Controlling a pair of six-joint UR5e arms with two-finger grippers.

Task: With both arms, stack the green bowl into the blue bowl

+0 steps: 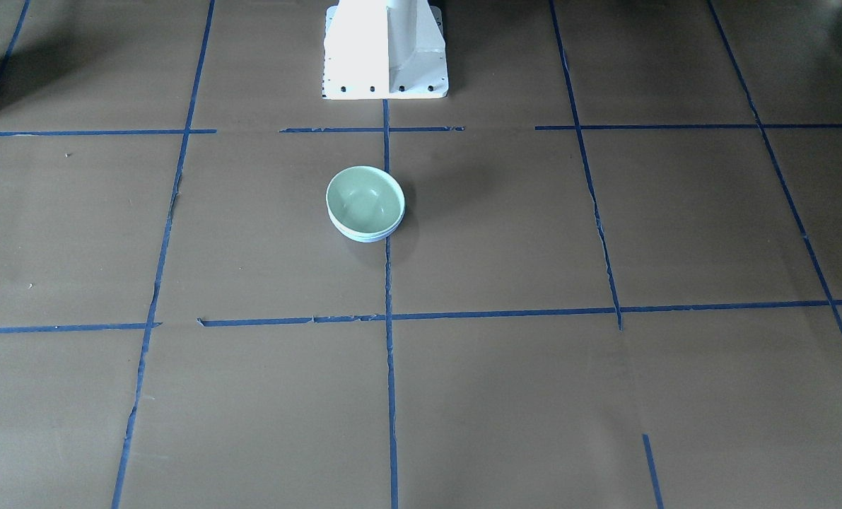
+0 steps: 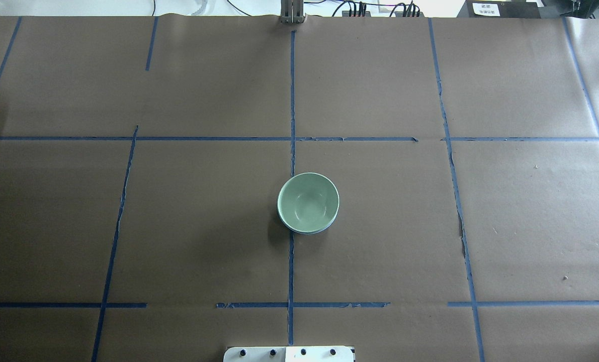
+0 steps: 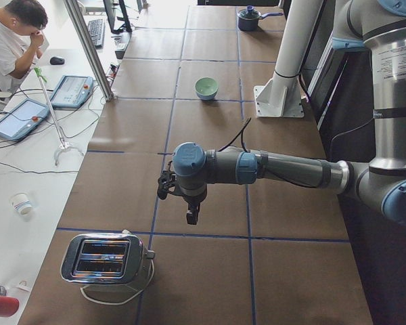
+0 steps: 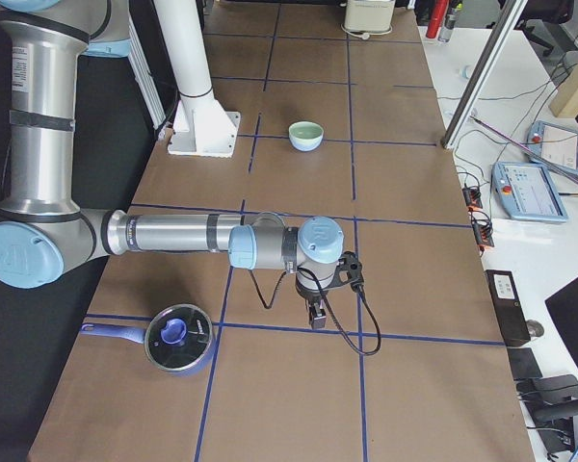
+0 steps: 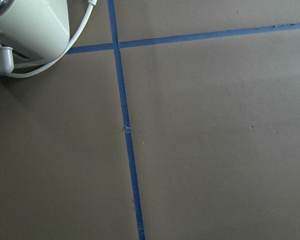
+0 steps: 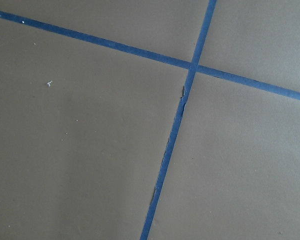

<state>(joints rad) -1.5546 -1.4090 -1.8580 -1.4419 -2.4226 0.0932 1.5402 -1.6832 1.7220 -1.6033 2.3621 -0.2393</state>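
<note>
Center of the frame, green bowl (image 1: 364, 201) looks nested in blue bowl (image 1: 365, 237), so I'd avoid nudging it. Can't tell if left pincer (image 3: 191, 215) or right pincer (image 4: 315, 317) is apart or together.

The green bowl (image 1: 364, 201) largely hides the blue bowl (image 1: 365, 237)

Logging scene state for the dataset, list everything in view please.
green bowl: 1, mint, table centre, nested in the blue bowl
blue bowl: 1, periwinkle, under the green bowl, only rim strip showing
toaster: 1, silver, table's left end
pot: 1, dark blue, lidded, table's right end
table: 1, brown paper, blue tape grid
operator: 1, white shirt, beside the table
pedestal: 1, white, robot side
left hand: 1, black, over paper near toaster, state unclear
right hand: 1, black, over paper near pot, state unclear
</note>
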